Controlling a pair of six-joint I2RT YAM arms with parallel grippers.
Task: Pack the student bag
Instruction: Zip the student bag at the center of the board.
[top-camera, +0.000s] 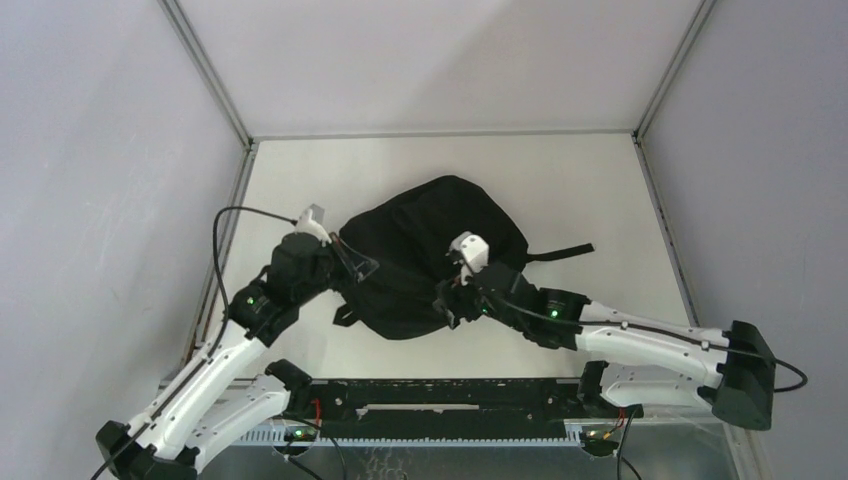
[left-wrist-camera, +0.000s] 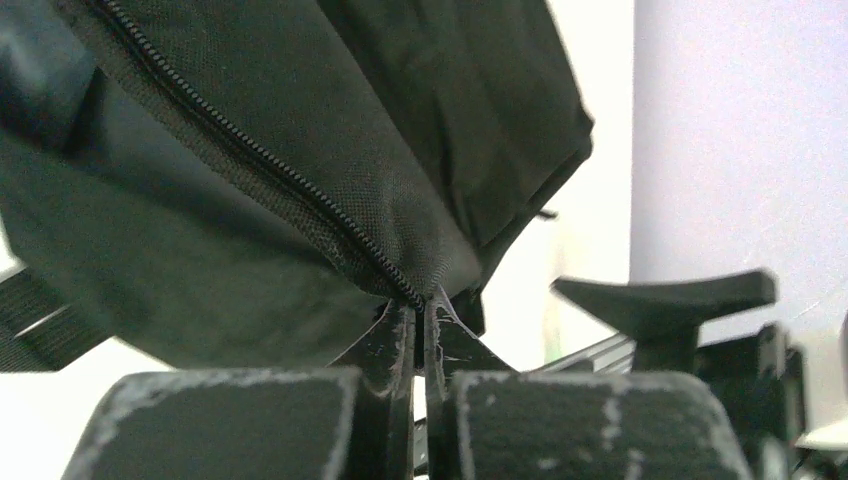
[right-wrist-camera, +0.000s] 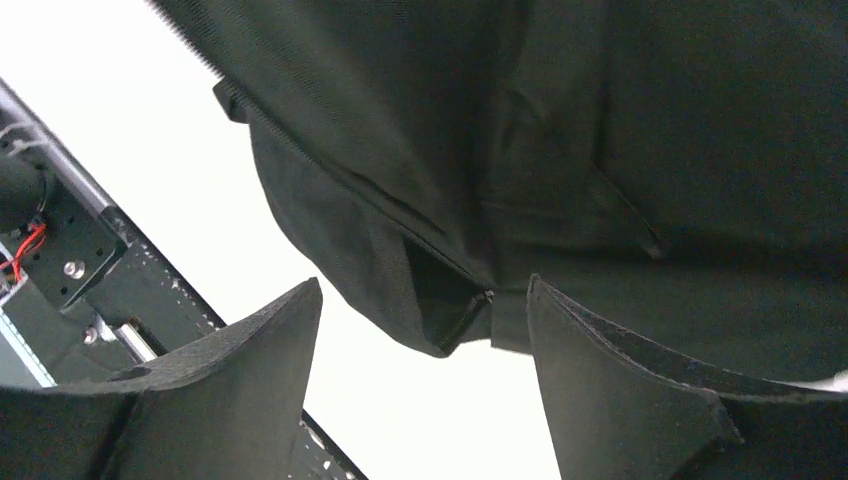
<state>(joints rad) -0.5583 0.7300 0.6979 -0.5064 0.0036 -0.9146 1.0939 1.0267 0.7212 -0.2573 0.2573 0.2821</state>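
Observation:
The student bag (top-camera: 430, 235) is a black rounded backpack lying mid-table. My left gripper (top-camera: 352, 262) is at the bag's left edge. In the left wrist view the left gripper (left-wrist-camera: 421, 312) is shut on the bag's fabric edge where a zip line (left-wrist-camera: 260, 165) ends, and the fabric is pulled taut. My right gripper (top-camera: 447, 298) is at the bag's near edge. In the right wrist view the right gripper (right-wrist-camera: 420, 295) is open, its fingers (right-wrist-camera: 590, 380) on either side of a hanging zipped corner of the bag (right-wrist-camera: 450, 315) without touching it. No books or pens show.
A black strap (top-camera: 562, 251) trails from the bag to the right on the white table (top-camera: 600, 180). Grey walls and metal posts enclose the table on three sides. The black mounting rail (top-camera: 440, 400) runs along the near edge.

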